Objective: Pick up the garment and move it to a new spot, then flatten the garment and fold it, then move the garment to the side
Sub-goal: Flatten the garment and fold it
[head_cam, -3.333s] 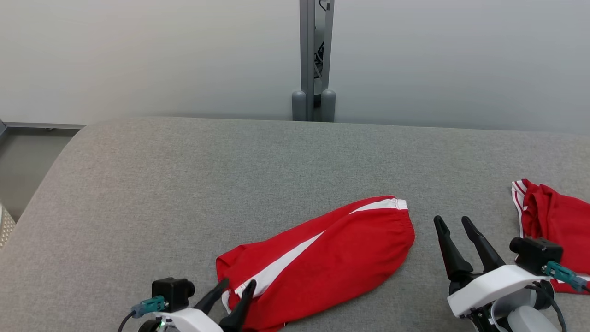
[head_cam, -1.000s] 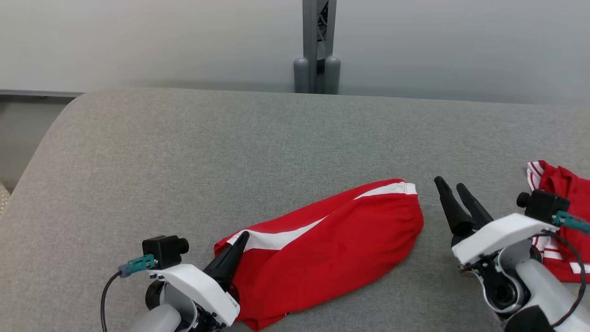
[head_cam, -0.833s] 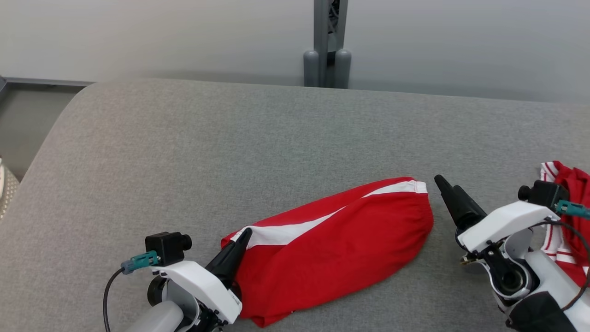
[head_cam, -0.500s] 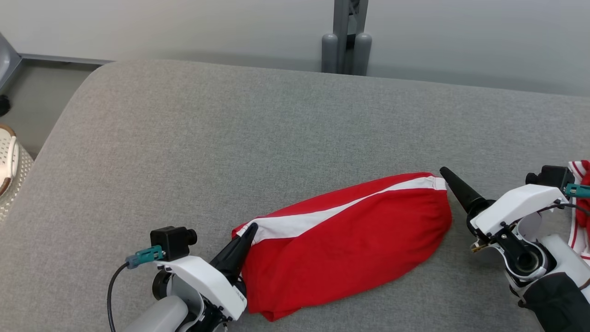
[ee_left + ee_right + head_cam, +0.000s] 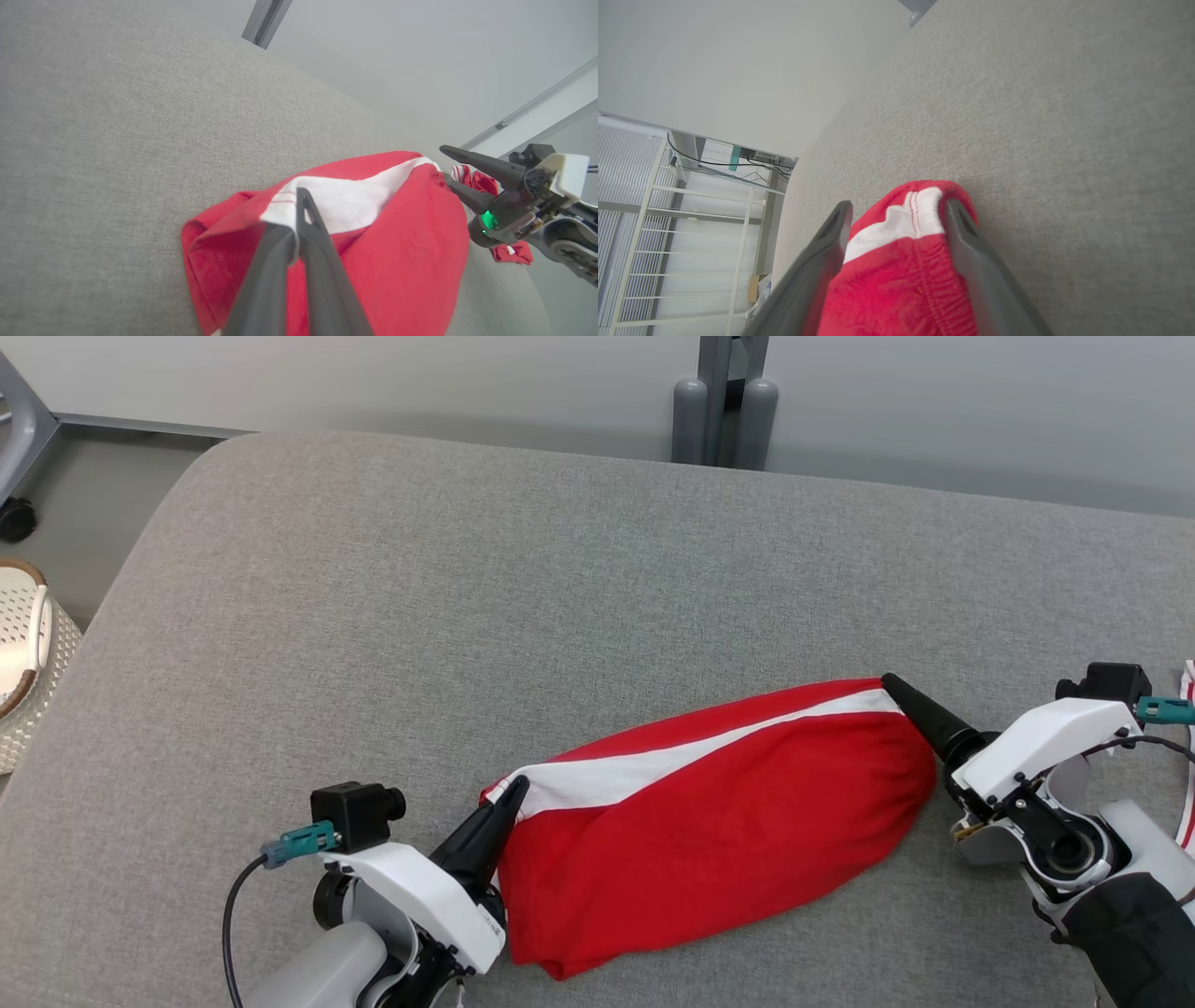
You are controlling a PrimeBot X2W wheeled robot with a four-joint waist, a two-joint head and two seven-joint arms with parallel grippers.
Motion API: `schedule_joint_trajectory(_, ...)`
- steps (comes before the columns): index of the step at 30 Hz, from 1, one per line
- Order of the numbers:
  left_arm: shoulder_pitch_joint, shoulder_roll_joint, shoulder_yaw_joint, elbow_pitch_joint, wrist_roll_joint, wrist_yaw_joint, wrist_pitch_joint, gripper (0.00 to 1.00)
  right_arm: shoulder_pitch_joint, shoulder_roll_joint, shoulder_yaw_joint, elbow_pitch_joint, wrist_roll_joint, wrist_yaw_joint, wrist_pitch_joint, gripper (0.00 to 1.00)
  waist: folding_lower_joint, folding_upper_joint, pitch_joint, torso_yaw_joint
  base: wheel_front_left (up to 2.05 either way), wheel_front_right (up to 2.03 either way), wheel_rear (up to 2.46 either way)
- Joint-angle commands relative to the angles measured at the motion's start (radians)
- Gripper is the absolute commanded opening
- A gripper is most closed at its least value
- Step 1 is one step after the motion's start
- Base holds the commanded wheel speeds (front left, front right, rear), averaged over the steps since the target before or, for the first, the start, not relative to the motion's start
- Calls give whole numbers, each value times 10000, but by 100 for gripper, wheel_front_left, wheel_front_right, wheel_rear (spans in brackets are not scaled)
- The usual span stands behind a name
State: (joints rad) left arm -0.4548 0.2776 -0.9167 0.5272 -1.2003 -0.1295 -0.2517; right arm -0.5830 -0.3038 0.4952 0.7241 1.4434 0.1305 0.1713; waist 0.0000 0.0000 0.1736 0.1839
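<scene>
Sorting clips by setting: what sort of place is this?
Probably an indoor test room for laundry folding: a grey padded table, a white basket beside it, a metal rack by a bare wall.

Soft, even, bright light from above leaves only faint shadows beneath the red garment (image 5: pixel 709 840) on the matte grey bench (image 5: pixel 420 616); the head view is sharp, while both wrist views show wide-angle stretching toward their edges.
</scene>
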Motion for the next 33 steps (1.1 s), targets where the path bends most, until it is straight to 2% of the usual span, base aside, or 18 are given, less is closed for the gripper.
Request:
schedule_joint_trajectory(1, -153, 80, 11, 43, -85, -14, -70, 0, -58, -72, 25, -1, 93, 5, 41, 100, 0, 0, -7, -4, 0, 0, 0)
schedule_joint_trajectory(2, -171, 73, 7, 54, -98, -14, -78, 0, -66, -85, 43, -13, 128, 5, 45, 90, 0, 0, -7, -7, 0, 0, 0)
schedule_joint_trajectory(3, -187, 71, -4, 65, -94, -14, -74, 0, -72, -97, 57, -29, 166, 5, 42, 46, 0, 0, -6, -9, 0, 0, 0)
schedule_joint_trajectory(4, -197, 71, -11, 74, -89, -14, -86, 0, -76, -102, 67, -41, 225, 5, 42, 15, 0, 0, -5, -12, 0, 0, 0)
schedule_joint_trajectory(5, -201, 66, -21, 83, -93, -14, -91, 0, -82, -105, 85, -70, 244, 5, 40, 0, 0, 0, -1, -17, 0, 0, 0)
schedule_joint_trajectory(19, -168, 58, 29, 141, -167, -14, -135, 0, 164, -330, 290, -685, 526, 5, -209, 0, 0, 0, -238, -91, 0, 0, 0)
schedule_joint_trajectory(28, 186, 238, 1057, -375, 122, -14, -133, 0, 734, -613, 157, -2508, 733, 5, -1132, 0, 0, 0, -1243, -372, 0, 0, 0)
schedule_joint_trajectory(33, 16, 339, 1647, -735, 153, -14, -134, 0, 549, -676, 180, -3350, 632, 5, -1535, 0, 0, 0, -1746, -624, 0, 0, 0)
